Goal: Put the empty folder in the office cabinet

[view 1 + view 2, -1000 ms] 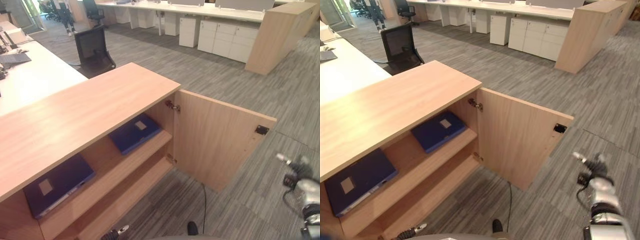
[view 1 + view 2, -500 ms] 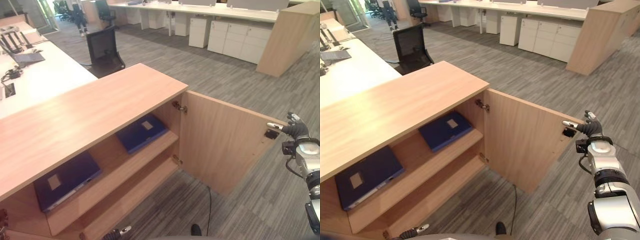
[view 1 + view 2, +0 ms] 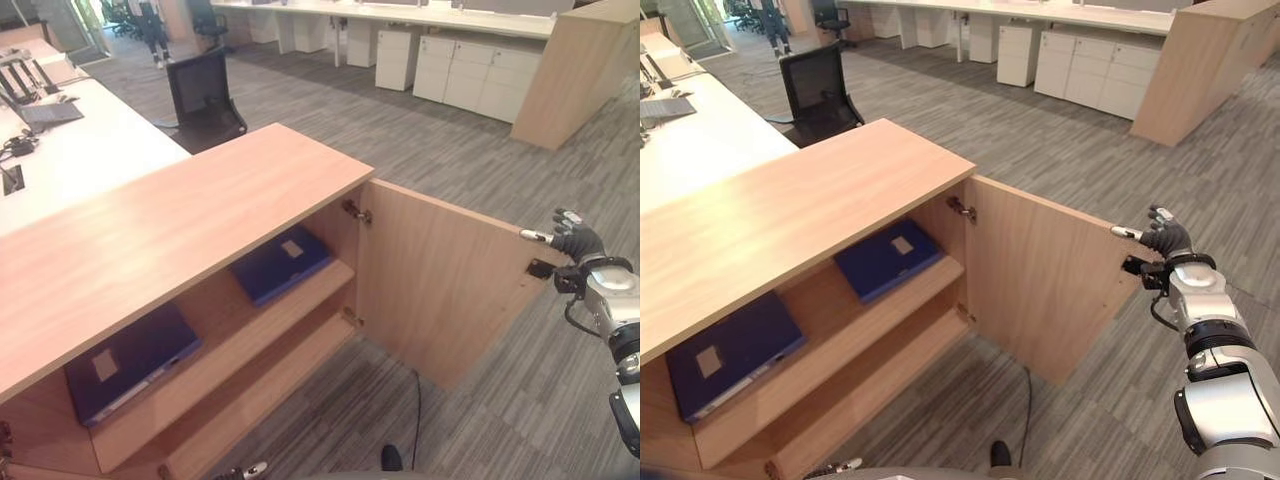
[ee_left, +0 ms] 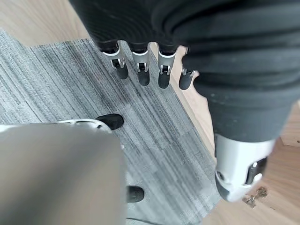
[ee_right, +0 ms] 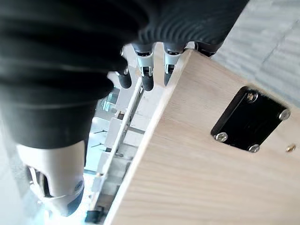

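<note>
Folder (image 3: 282, 262) shelved — right hand (image 3: 574, 238) fingers (image 5: 146, 80) at door (image 3: 440, 285).

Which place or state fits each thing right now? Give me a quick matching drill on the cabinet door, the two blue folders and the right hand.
Things:
1. cabinet door
2. nearer blue folder
3. farther blue folder
4. right hand

States:
A. beside the hinge side, upper shelf
B. at the door's free edge
C. swung open
D. left end of upper shelf

Pairs: 1-C, 2-D, 3-A, 4-B
</note>
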{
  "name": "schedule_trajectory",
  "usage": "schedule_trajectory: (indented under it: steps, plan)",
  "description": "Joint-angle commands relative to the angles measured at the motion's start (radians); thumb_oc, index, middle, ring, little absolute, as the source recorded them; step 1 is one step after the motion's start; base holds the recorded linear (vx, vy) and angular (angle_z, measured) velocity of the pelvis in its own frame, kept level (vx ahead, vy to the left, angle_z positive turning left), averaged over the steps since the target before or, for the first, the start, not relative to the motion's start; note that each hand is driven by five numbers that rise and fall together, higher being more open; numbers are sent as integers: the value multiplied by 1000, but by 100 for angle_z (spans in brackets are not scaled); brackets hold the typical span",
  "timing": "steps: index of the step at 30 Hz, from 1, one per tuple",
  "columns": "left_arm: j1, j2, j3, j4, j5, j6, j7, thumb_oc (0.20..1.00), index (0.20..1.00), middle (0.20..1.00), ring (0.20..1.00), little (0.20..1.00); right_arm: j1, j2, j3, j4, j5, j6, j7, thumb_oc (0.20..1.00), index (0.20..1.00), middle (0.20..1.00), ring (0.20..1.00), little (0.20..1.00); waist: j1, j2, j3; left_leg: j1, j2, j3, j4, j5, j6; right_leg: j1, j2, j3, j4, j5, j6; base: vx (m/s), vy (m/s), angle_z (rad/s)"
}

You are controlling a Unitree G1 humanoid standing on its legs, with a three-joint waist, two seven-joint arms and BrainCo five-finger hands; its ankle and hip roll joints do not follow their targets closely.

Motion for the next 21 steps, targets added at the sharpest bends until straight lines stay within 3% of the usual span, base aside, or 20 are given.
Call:
schedule_trajectory:
  steps: [1, 4, 5, 6, 9, 11, 14, 21]
  plan:
    - [-49, 19, -29, 19, 43, 2, -27, 1000, 1000, 1000, 1000, 1000, -13, 175, 192, -107, -14, 57, 233, 1000, 1000, 1000, 1000, 1000, 64, -37, 3, -14, 12, -90, 18, -62, -8, 28, -22, -28, 7, -88, 51, -17, 8, -9]
    - [-54, 13, -35, -18, 52, -1, -46, 1000, 1000, 1000, 1000, 1000, 7, 144, 379, -240, -184, 94, 357, 1000, 1000, 1000, 1000, 1000, 63, -42, 15, -18, 14, -89, 23, -62, -8, 28, -22, -30, 7, -86, 49, -36, 19, -20]
    - [-54, 13, -35, -18, 52, 0, -45, 1000, 1000, 1000, 1000, 1000, 7, 143, 380, -241, -184, 95, 357, 1000, 1000, 1000, 1000, 1000, 62, -42, 15, -18, 14, -89, 24, -62, -8, 28, -22, -30, 7, -86, 49, -39, 30, -21]
    - [-55, 11, -40, -46, 65, -5, -59, 1000, 1000, 1000, 1000, 1000, 30, 102, 494, -366, -265, 109, 465, 1000, 1000, 1000, 1000, 1000, 63, -44, 25, -19, 15, -93, 27, -66, -7, 32, -22, -34, 7, -89, 49, -26, 24, -17]
    - [-59, 13, -36, -73, 68, -10, -64, 1000, 1000, 1000, 1000, 1000, 48, 56, 569, -500, -257, 115, 543, 1000, 1000, 1000, 1000, 1000, 67, -47, 30, -25, 17, -98, 32, -67, -7, 30, -24, -35, 7, -89, 50, -28, 13, -9]
    - [-65, 20, -28, -84, 100, -18, -74, 1000, 1000, 1000, 1000, 1000, 30, -15, 680, -739, -173, 134, 659, 1000, 1000, 1000, 1000, 1000, 72, -55, 36, -33, 17, -102, 36, -66, -7, 23, -29, -38, 7, -87, 54, -45, 32, 2]
    - [-61, 27, -3, -72, 117, -21, -67, 1000, 1000, 1000, 1000, 1000, -22, -71, 720, -886, -65, 141, 682, 1000, 1000, 1000, 1000, 1000, 80, -68, 34, -44, 15, -99, 38, -63, -6, 10, -34, -36, 7, -78, 57, -46, 28, 5]
    - [-52, 31, 26, -57, 125, -26, -55, 1000, 1000, 1000, 1000, 1000, -93, -66, 717, -953, 93, 139, 658, 1000, 1000, 1000, 1000, 1000, 93, -88, 32, -52, 9, -81, 45, -64, 1, -9, -41, -27, 10, -58, 68, -35, 27, 9]
